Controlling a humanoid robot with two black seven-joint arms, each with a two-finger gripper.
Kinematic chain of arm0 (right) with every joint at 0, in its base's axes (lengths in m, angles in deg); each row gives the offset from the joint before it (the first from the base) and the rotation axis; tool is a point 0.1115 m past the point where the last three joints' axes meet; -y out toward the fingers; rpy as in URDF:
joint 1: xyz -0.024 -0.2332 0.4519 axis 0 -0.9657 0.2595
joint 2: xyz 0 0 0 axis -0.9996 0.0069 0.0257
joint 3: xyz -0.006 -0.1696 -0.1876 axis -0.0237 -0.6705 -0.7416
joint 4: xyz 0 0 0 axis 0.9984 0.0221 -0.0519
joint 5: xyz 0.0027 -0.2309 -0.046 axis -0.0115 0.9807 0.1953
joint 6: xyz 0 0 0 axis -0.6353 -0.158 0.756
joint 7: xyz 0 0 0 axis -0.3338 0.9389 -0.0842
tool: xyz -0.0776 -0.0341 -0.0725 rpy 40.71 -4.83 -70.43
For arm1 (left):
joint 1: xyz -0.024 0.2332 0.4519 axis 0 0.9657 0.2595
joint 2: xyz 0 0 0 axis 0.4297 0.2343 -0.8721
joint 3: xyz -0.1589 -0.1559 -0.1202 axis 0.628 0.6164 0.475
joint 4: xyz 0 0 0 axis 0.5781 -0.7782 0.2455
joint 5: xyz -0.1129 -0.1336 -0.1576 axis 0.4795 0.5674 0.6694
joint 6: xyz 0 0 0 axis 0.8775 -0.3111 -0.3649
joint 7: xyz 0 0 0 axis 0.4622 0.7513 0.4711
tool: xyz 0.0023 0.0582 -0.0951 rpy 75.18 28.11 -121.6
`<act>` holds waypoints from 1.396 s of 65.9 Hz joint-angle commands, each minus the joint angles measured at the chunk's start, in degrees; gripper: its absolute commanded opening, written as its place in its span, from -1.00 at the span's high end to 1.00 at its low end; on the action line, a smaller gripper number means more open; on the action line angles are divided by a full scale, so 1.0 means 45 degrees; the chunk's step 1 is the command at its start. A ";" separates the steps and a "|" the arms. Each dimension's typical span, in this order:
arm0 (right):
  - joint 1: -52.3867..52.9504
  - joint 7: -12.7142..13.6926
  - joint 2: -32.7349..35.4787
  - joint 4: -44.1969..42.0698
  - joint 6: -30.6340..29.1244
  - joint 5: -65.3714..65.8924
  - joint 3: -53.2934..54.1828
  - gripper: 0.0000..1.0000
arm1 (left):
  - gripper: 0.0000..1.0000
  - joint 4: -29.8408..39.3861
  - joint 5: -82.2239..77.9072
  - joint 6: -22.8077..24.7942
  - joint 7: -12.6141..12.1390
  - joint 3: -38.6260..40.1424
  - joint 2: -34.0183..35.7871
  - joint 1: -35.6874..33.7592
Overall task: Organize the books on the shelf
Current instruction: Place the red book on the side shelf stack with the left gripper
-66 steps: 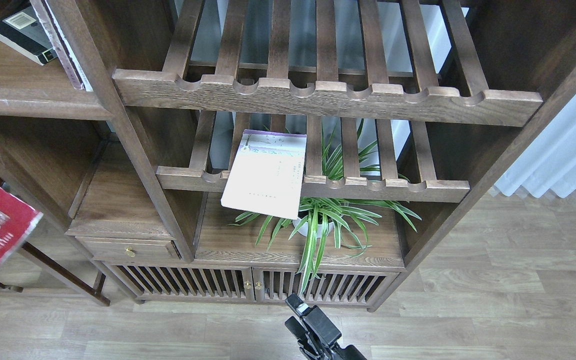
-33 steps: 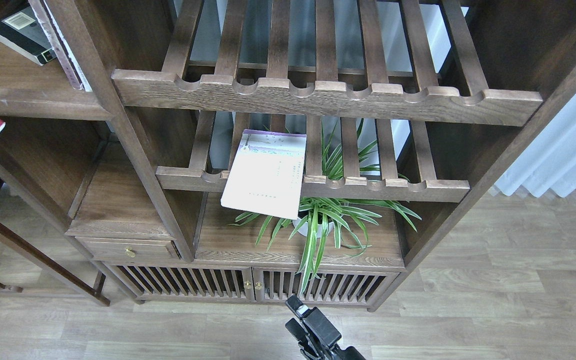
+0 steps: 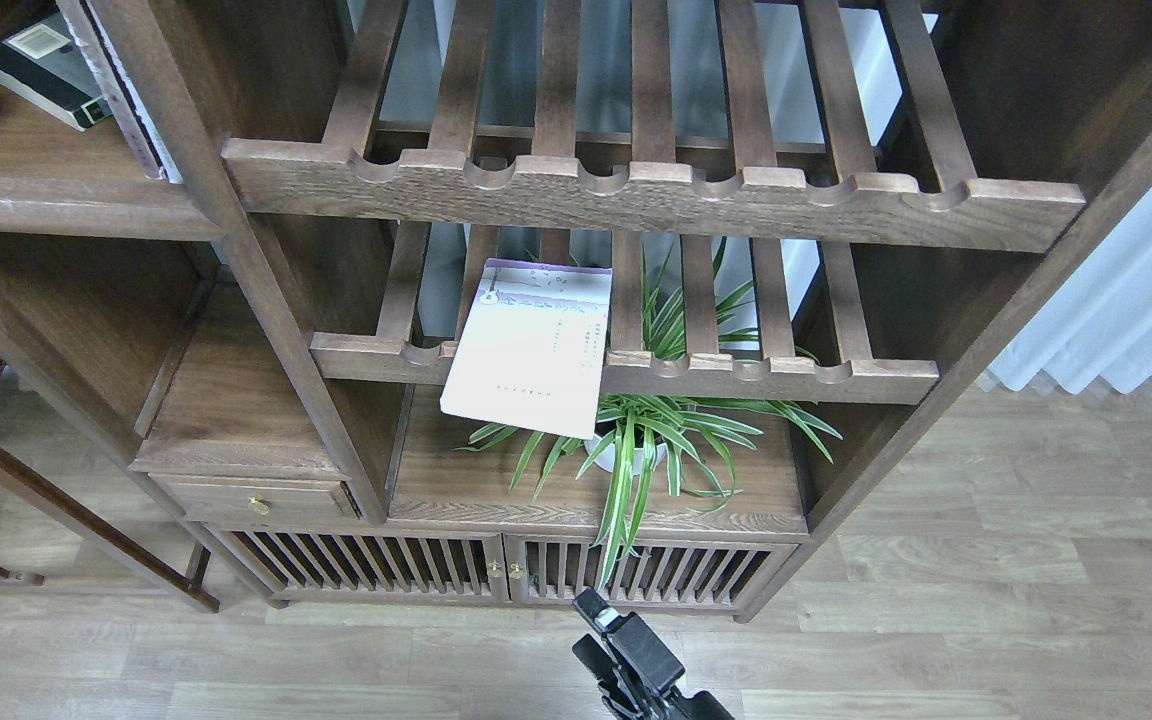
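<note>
A thin white-lavender book (image 3: 531, 345) lies tilted on the lower slatted rack (image 3: 786, 375), its front corner hanging over the rail. On the flat dark-brown shelf (image 3: 66, 195) at the upper left lies a black-bordered book with a pale green cover (image 3: 36, 60). Beside it a thin book (image 3: 126, 100) stands on edge against the upright. The red book is out of view. A black gripper (image 3: 598, 618) pokes up at the bottom centre, over the floor and far below the books. It is dark and its fingers cannot be told apart. The left gripper is out of view.
An upper slatted rack (image 3: 636, 190) juts out above the lower one. A spider plant in a white pot (image 3: 651, 440) stands under the lavender book. Below are a small drawer (image 3: 256, 495) and slatted cabinet doors (image 3: 496, 570). A white curtain (image 3: 1136, 310) hangs at the right.
The red book at the left edge rose from low to shelf height, then left the view. The black gripper at the bottom has barely moved.
</note>
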 commanded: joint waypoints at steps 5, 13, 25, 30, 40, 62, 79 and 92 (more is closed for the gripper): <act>-0.0001 -0.0001 -0.0001 -0.0016 0.0000 0.0002 -0.0019 -0.98 | 0.83 -0.0652 -0.1409 -0.0002 -0.0008 -0.0248 -0.1120 -0.1147; -0.0001 -0.0001 -0.0001 0.0003 0.0000 0.0021 -0.0020 -0.98 | 0.83 -0.1453 -0.2601 -0.0002 -0.0008 -0.0424 -0.1922 -0.2240; -0.0001 -0.0001 -0.0001 0.0003 0.0000 0.0021 -0.0058 -0.98 | 0.83 -0.3093 -0.3266 -0.0002 -0.0008 -0.1281 -0.2878 -0.3822; -0.0001 -0.0001 -0.0001 0.0003 0.0000 0.0021 -0.0117 -0.98 | 0.83 -0.3523 -0.3266 -0.0002 -0.0008 -0.2141 -0.3191 -0.4680; -0.0001 -0.0001 -0.0001 0.0003 0.0000 0.0021 -0.0039 -0.98 | 0.83 -0.4363 -0.3266 -0.0002 0.0011 -0.3333 -0.3679 -0.6107; -0.0001 -0.0001 -0.0001 0.0003 0.0000 0.0002 -0.0019 -0.98 | 0.77 -0.5087 -0.3266 -0.0002 0.0031 -0.4467 -0.4617 -0.7281; -0.0001 -0.0001 -0.0001 0.0003 0.0000 0.0002 -0.0058 -0.98 | 0.22 -0.5497 -0.2194 -0.0002 0.0245 -0.4447 -0.5067 -0.6793; -0.0001 -0.0001 -0.0001 0.0003 0.0000 0.0002 -0.0039 -0.98 | 0.09 -0.5419 -0.0747 -0.0002 0.0226 -0.4389 -0.5028 -0.6207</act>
